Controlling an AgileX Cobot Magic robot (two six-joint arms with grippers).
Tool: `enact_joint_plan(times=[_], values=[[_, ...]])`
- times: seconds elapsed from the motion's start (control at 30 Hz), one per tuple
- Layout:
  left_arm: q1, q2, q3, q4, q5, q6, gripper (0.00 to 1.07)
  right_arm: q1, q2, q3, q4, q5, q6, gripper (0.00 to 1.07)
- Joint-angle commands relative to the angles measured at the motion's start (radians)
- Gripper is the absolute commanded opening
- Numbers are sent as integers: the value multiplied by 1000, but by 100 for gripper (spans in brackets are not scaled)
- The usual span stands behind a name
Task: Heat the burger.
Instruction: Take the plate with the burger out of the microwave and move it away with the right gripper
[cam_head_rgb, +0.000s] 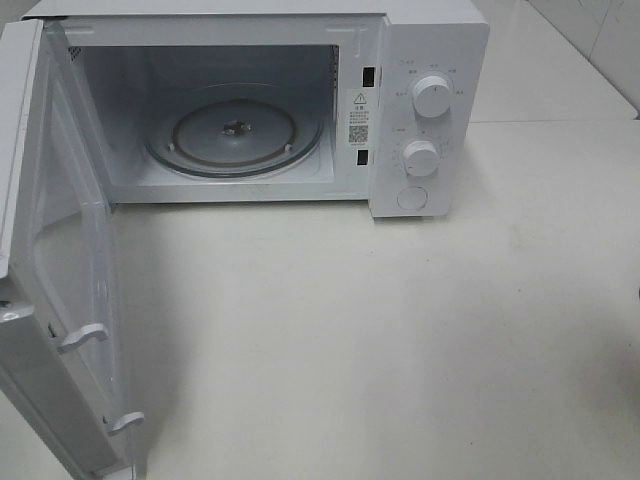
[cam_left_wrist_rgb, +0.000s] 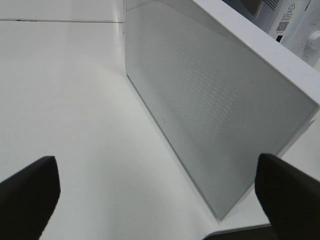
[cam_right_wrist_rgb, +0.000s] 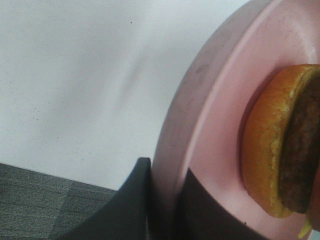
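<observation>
The right gripper (cam_right_wrist_rgb: 165, 200) has its fingers clamped on the rim of the pink plate (cam_right_wrist_rgb: 210, 115), and the burger (cam_right_wrist_rgb: 280, 145) lies on that plate just beyond the fingers. So the right arm carries it. The bun is golden-brown, with a dark patty edge and a bit of green below. The plate seems tilted, though the close view makes this hard to judge. The microwave (cam_head_rgb: 430, 60) stands with its door (cam_head_rgb: 60, 300) swung wide and its glass turntable (cam_head_rgb: 235, 130) bare. The left gripper (cam_left_wrist_rgb: 160, 200) hangs with fingers wide apart beside the door, above the white surface (cam_head_rgb: 400, 350).

My black pincer (cam_right_wrist_rgb: 167, 210) pinched a pink plate (cam_right_wrist_rgb: 210, 115); the burger (cam_right_wrist_rgb: 280, 145) was golden-brown, the microwave (cam_head_rgb: 430, 60) white.
</observation>
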Motion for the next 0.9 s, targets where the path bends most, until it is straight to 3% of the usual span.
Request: enact_joint_plan(times=[0.03, 0.47, 0.9], values=[[2, -18, 4, -2, -9, -2, 98, 2, 76, -18, -130, 24, 79, 1], [2, -18, 4, -2, -9, -2, 98, -11, 321, -102, -183, 8, 300, 2], [2, -18, 4, -2, -9, -2, 98, -160, 584, -112, -179, -227, 479, 3]])
